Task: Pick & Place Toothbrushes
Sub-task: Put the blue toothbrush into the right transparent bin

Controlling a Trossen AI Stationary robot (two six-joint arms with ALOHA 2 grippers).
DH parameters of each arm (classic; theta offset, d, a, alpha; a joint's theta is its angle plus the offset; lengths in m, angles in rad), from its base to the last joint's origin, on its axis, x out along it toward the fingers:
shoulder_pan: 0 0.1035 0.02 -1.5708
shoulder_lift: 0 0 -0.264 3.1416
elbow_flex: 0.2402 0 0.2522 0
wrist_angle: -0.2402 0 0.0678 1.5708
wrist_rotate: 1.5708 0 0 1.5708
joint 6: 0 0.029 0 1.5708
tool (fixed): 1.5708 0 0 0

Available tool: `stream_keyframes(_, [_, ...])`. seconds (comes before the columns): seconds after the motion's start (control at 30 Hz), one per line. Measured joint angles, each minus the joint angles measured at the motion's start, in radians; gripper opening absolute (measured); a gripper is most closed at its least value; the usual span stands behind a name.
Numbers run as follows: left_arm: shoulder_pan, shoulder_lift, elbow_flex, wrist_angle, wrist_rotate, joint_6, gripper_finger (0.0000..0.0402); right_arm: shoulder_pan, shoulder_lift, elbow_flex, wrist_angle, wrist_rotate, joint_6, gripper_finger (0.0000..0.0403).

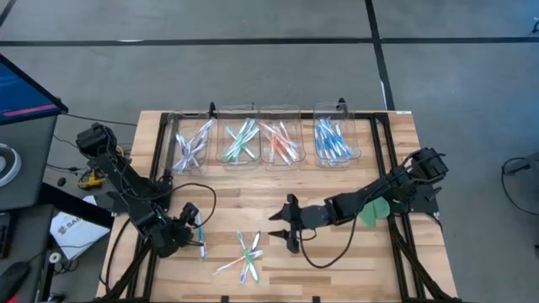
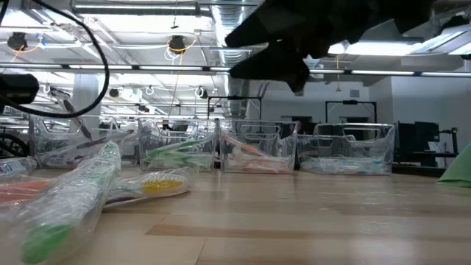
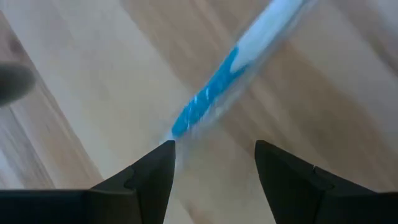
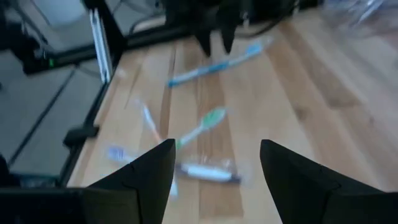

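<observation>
A blue-and-white toothbrush in a clear wrapper lies flat on the wooden table near its left front part. My left gripper hangs open close above it, pointing steeply down, one fingertip beside its blue end. The right wrist view shows those fingers over the same toothbrush. My right gripper stands open over the table's middle, above bare wood. Several loose toothbrushes lie flat in front of it: a green one, an orange one, a purple one.
A row of clear bins along the far edge holds toothbrushes sorted by colour: purple, green, orange, blue. A raised green cloth-like piece lies under the right arm. Cables loop across the table. Wrapped toothbrushes lie near the front edge.
</observation>
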Motion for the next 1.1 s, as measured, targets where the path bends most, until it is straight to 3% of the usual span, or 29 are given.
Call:
stream_keyframes(0.5, [0.039, 0.0, -0.002, 0.084, 0.012, 0.184, 0.0214, -0.007, 0.0, 0.005, 0.131, 0.001, 0.045, 0.023])
stream_keyframes(0.87, [0.199, -0.002, -0.046, 0.193, 0.183, 0.302, 0.0212, 0.024, 0.0, 0.013, 0.13, 0.001, 0.045, 0.023])
stream_keyframes(0.97, [0.246, -0.001, -0.046, 0.197, 0.219, 0.294, 0.0198, 0.025, 0.0, 0.013, 0.13, 0.001, 0.045, 0.023])
stream_keyframes(1.1, [0.301, 0.032, -0.045, 0.215, 0.297, 0.309, 0.0148, 0.022, 0.0, 0.013, 0.13, 0.001, 0.044, 0.023])
